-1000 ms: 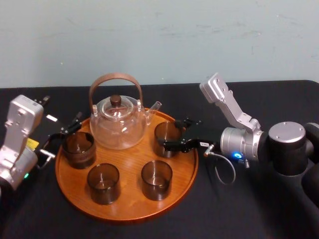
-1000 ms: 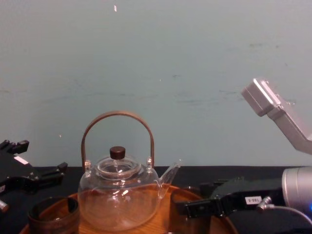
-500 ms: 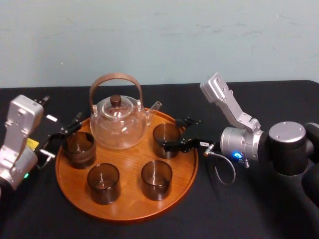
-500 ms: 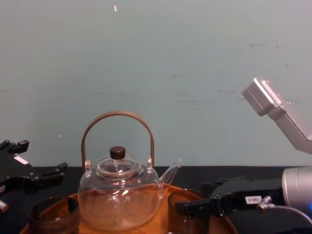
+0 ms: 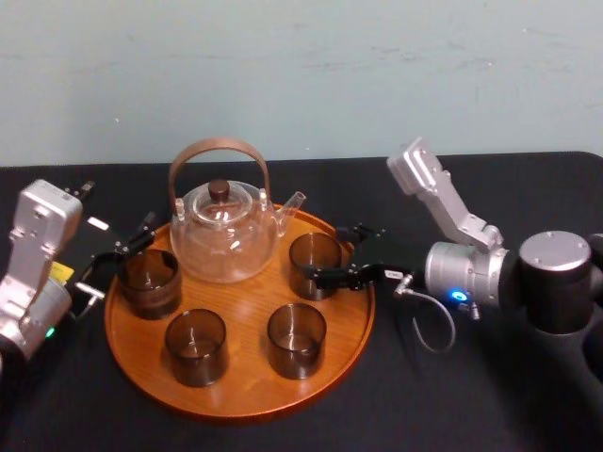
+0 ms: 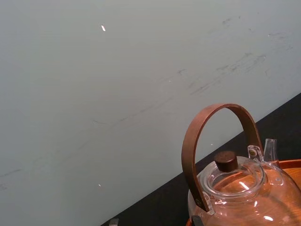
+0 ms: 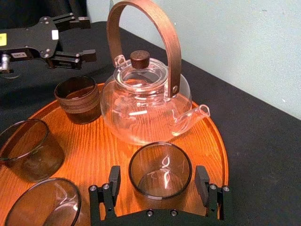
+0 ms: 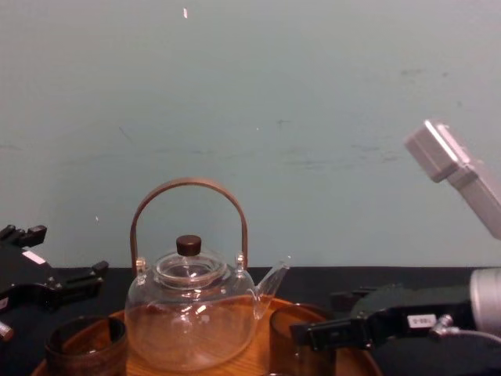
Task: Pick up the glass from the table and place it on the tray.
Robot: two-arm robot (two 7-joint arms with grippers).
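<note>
A smoky brown glass (image 5: pixel 315 262) stands upright on the round wooden tray (image 5: pixel 247 311), near its right rim and beside the teapot's spout. My right gripper (image 5: pixel 327 252) reaches in from the right and is open. In the right wrist view its fingers (image 7: pixel 114 182) flank the glass (image 7: pixel 161 168) with a gap on each side. At the tray's left edge my left gripper (image 5: pixel 121 256) hangs open just beside another glass (image 5: pixel 149 281) and holds nothing. It also appears in the right wrist view as the left gripper (image 7: pixel 70 40).
A glass teapot (image 5: pixel 224 231) with a tall brown handle stands at the back of the tray. Two more glasses (image 5: pixel 196 346) (image 5: pixel 296 338) stand at the tray's front. Black cloth covers the table (image 5: pixel 471 395), with open space at the right and front.
The right gripper's fingers have spread off the glass, which stays standing on the tray. The right arm has drawn back slightly to the right. The left arm has not moved.
</note>
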